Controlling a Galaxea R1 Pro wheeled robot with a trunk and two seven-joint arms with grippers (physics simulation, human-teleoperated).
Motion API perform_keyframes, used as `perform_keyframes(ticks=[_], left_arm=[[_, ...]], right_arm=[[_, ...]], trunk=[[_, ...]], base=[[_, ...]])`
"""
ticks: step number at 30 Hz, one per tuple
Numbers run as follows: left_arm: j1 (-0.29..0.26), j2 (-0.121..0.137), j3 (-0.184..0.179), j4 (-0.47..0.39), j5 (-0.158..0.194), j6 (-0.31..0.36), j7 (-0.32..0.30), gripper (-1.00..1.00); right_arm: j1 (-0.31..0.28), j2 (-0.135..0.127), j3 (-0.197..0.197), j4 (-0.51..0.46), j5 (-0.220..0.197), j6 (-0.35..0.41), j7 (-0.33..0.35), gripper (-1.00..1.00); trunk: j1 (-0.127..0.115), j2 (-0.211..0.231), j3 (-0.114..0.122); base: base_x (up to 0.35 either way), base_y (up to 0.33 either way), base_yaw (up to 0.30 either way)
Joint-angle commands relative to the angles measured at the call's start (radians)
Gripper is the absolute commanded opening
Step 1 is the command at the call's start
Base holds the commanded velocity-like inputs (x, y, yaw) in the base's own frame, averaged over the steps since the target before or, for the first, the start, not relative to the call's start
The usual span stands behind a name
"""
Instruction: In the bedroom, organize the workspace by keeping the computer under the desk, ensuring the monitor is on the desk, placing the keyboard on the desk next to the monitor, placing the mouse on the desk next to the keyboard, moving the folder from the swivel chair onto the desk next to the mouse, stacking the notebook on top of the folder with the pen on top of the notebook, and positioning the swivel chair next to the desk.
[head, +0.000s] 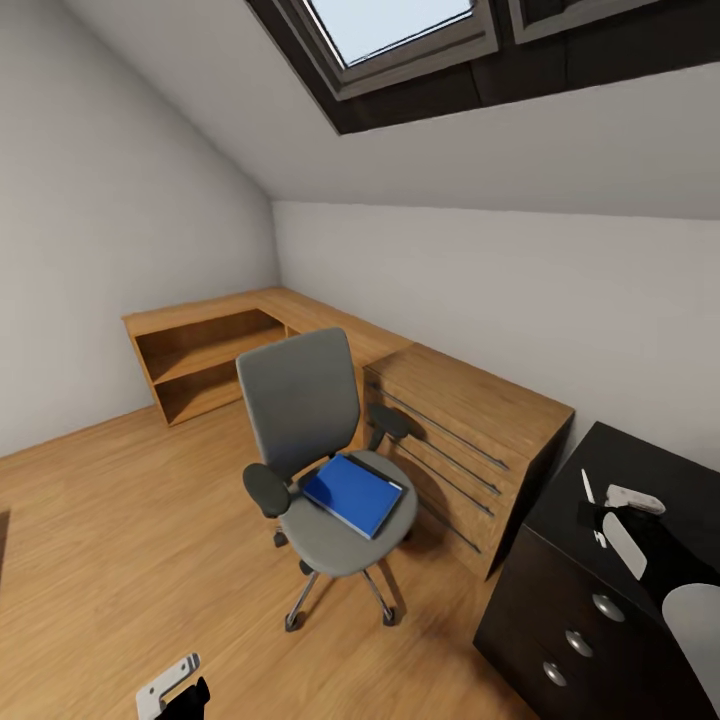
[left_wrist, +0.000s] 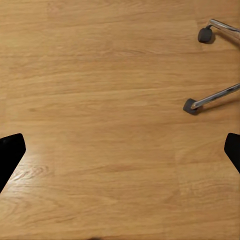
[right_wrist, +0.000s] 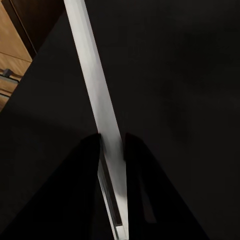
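Observation:
The swivel chair (head: 305, 420) stands mid-room with the blue folder (head: 352, 493) flat on its grey seat. The black desk (head: 620, 455) sits at the lower right, and the white pen (head: 587, 487) lies on its top. Over that desktop my right gripper (head: 610, 520) (right_wrist: 111, 145) is shut on the white pen, which the right wrist view shows lengthwise between the fingers. My left gripper (head: 175, 692) (left_wrist: 120, 150) hangs open above the wooden floor with nothing between its fingers. Two chrome chair legs with castors (left_wrist: 191, 106) lie just beyond it.
A wooden chest of drawers (head: 465, 440) stands between the chair and the desk. A low wooden shelf unit (head: 205, 355) runs along the back corner. The desk's drawer unit with silver knobs (head: 580, 640) faces the room. Bare wooden floor (head: 120, 540) spreads to the left.

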Motion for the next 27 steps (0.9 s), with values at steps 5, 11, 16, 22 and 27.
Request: perform_keyframes(ticks=[5, 11, 16, 22, 27], left_arm=[[-0.001, 0.003, -0.005, -0.001, 0.010, -0.007, 0.006, 1.00], [-0.001, 0.007, -0.002, -0.004, 0.010, -0.007, 0.007, 1.00], [-0.001, 0.015, 0.000, -0.016, 0.010, -0.007, 0.008, 1.00], [-0.001, 0.019, 0.000, -0.020, 0.009, -0.007, 0.009, 1.00], [-0.001, 0.019, 0.000, -0.019, 0.010, -0.007, 0.009, 1.00]], right_arm=[[0.000, -0.001, -0.001, -0.002, -0.009, 0.005, -0.007, 1.00], [0.000, -0.001, -0.002, -0.002, -0.008, 0.005, -0.007, 1.00], [0.000, -0.001, -0.003, -0.002, -0.008, 0.005, -0.007, 1.00], [0.000, -0.002, -0.006, -0.005, -0.010, 0.004, -0.007, 1.00], [0.000, -0.002, -0.008, -0.038, -0.011, 0.006, -0.007, 1.00]], trunk=[[0.000, -0.001, -0.001], [0.000, -0.001, -0.001], [0.000, -0.001, -0.001], [0.000, -0.001, -0.001], [0.000, -0.001, -0.001]], base=[[0.000, 0.000, 0.000], [0.000, 0.000, 0.000], [0.000, 0.000, 0.000], [0.000, 0.000, 0.000], [0.000, 0.000, 0.000]])
